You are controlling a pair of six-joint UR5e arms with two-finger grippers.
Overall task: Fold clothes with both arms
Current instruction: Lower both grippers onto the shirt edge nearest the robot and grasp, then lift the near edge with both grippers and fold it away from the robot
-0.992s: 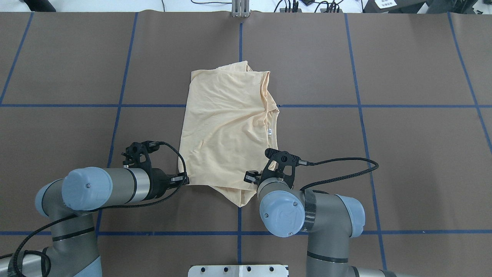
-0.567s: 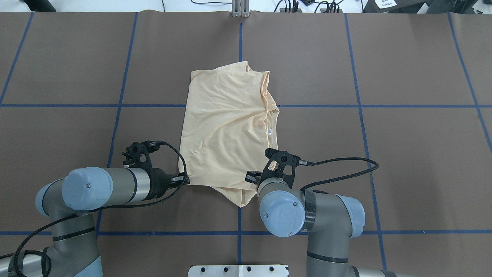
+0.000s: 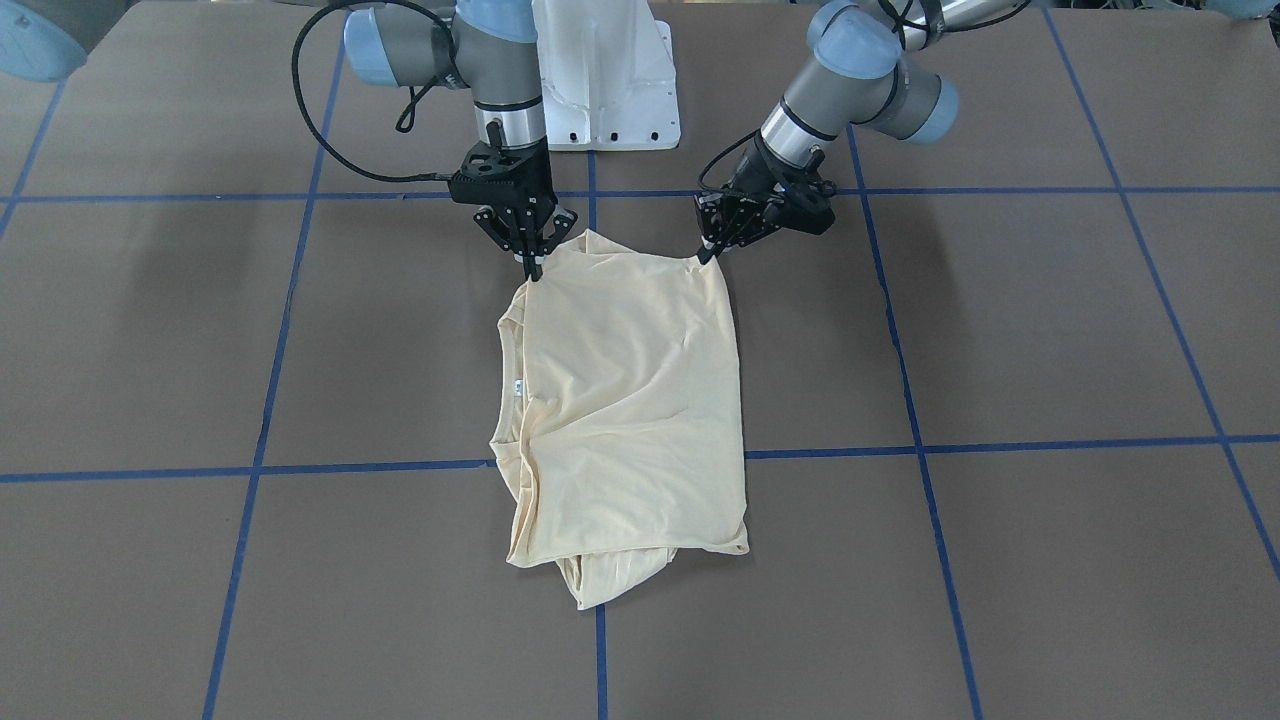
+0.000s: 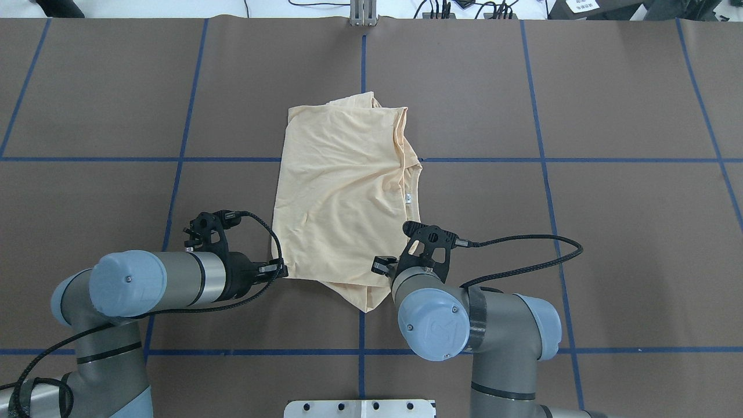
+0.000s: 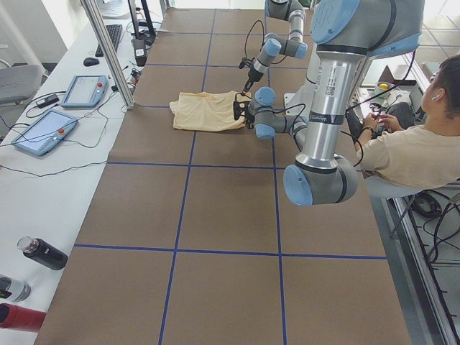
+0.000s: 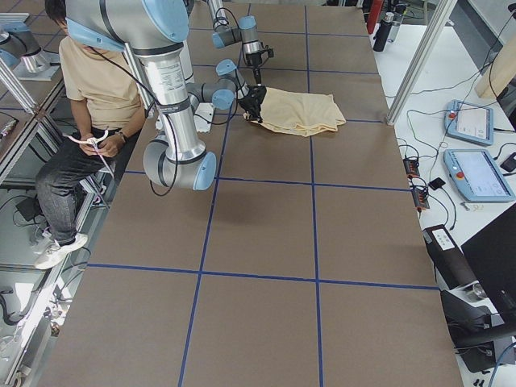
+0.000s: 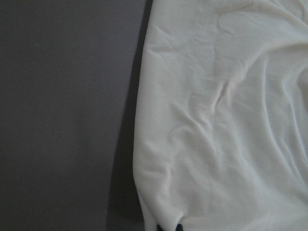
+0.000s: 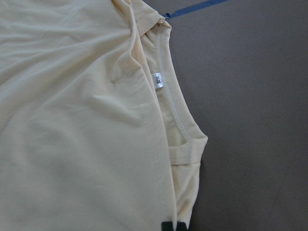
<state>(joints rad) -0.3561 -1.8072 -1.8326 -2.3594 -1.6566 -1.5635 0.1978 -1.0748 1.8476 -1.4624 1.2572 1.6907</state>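
Note:
The cream-yellow clothes (image 4: 342,191) lie folded in the table's middle, the white neck label (image 4: 408,199) on the robot's right side; no print shows. In the front view the left gripper (image 3: 707,254) is shut on the near corner of the shirt (image 3: 630,400). The right gripper (image 3: 530,266) pinches the other near corner, its fingers drawn to a point. The left wrist view has dark fingertips (image 7: 179,227) closed at the cloth's edge (image 7: 226,120). In the right wrist view the fingertips (image 8: 166,226) grip the shirt's edge below the label (image 8: 158,80). From overhead, the right wrist hides part of its gripper.
Brown table cover with blue tape grid (image 4: 545,159). White base pedestal (image 3: 600,80) stands between the arms. A seated person (image 5: 402,151) is behind the robot. Teach pendants (image 5: 86,90) and bottles (image 5: 43,253) lie on the side bench.
The right arm's elbow and wrist have risen slightly and its cable with them. The left arm has edged slightly left. The shirt has barely moved.

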